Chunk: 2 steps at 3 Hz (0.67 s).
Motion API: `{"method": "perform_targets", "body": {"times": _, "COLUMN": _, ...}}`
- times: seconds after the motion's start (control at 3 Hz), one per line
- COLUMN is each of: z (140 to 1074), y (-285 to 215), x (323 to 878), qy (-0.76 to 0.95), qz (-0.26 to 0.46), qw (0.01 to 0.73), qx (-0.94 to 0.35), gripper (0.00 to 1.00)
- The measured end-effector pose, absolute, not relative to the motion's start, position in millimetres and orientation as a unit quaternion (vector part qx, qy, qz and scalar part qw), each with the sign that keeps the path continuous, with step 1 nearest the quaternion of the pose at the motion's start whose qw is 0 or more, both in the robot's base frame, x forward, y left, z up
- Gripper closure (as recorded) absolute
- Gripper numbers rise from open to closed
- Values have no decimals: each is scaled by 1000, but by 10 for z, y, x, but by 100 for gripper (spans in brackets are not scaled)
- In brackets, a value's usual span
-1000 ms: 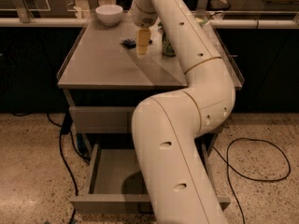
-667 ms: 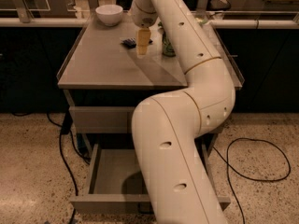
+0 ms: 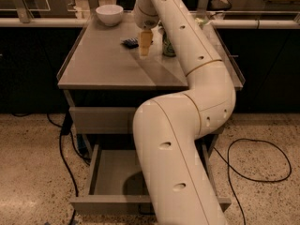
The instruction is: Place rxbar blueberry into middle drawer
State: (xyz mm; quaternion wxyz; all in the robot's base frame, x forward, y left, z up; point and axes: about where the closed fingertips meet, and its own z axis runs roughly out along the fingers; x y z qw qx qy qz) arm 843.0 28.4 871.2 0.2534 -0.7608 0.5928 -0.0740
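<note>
The rxbar blueberry [image 3: 130,42] is a small dark flat bar lying on the grey tabletop [image 3: 108,67] toward the back, in front of the white bowl. My gripper [image 3: 145,48] hangs over the table in front of the bar, its tip close to the surface. The arm reaches up from the lower right and hides part of the table's right side. Below the tabletop, one drawer [image 3: 112,172] stands pulled open, and part of its floor is hidden by my arm. The drawer front above it [image 3: 101,120] is closed.
A white bowl [image 3: 109,14] stands at the table's back left. A green drink can [image 3: 168,45] stands just right of my gripper, partly behind the arm. Black cables [image 3: 253,163] lie on the speckled floor at both sides. A railing runs behind the table.
</note>
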Motion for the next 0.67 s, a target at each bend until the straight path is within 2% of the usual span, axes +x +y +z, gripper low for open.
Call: {"method": "perform_targets", "body": {"times": 0.67, "z": 8367, "y": 449, "x": 8563, "qy": 575, "qz": -79, "qw": 239, "qx": -778, "gripper": 0}}
